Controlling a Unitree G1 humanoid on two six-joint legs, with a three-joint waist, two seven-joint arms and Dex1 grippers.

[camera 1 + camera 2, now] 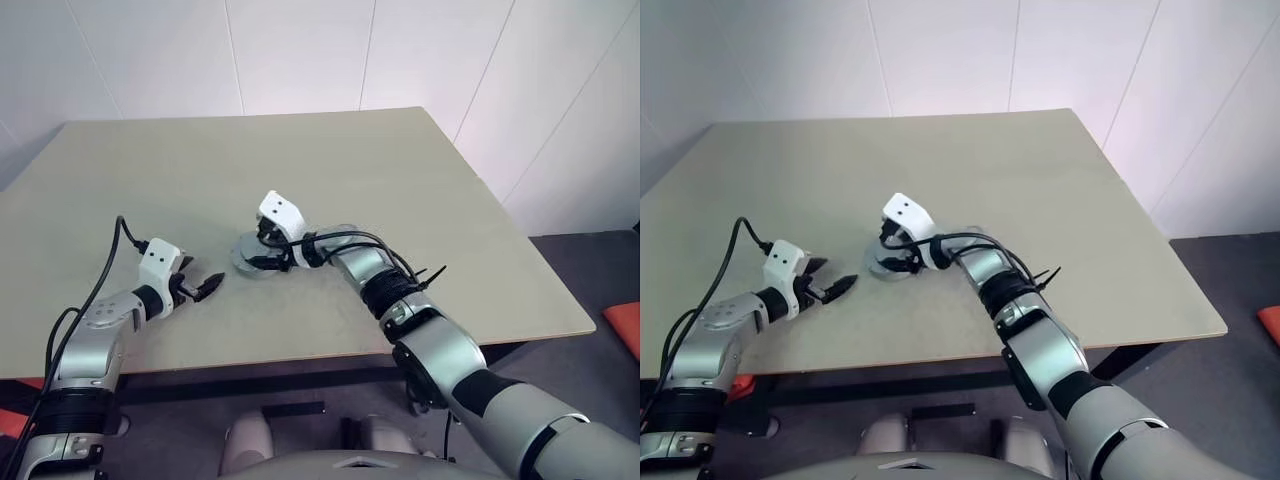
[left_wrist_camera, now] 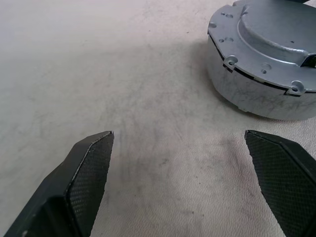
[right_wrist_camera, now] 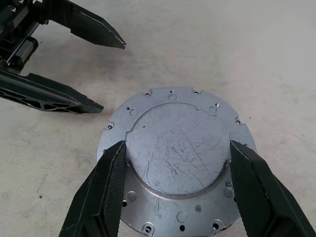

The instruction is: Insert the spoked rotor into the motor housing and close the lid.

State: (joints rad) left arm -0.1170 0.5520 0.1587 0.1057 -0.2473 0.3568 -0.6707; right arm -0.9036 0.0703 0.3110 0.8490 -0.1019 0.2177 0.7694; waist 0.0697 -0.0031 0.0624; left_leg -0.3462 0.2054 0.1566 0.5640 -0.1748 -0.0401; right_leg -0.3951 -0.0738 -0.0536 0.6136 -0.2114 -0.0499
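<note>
The motor housing [image 2: 247,94], a short silver-grey metal cup, stands on the table near its middle. The lid [image 3: 173,113], a grey disc with a notched rim and a raised round centre, lies flat on top of it. My right gripper [image 3: 177,145] reaches over it from the right, one finger on each side of the raised centre, shut on the lid. My left gripper [image 1: 205,285] hovers just left of the housing, low over the table, open and holding nothing. It points toward the housing. The spoked rotor is hidden.
The beige table [image 1: 400,180] reaches far back and to the right behind the housing. Its front edge runs close below both grippers. A white wall stands behind the table, and grey floor lies to the right.
</note>
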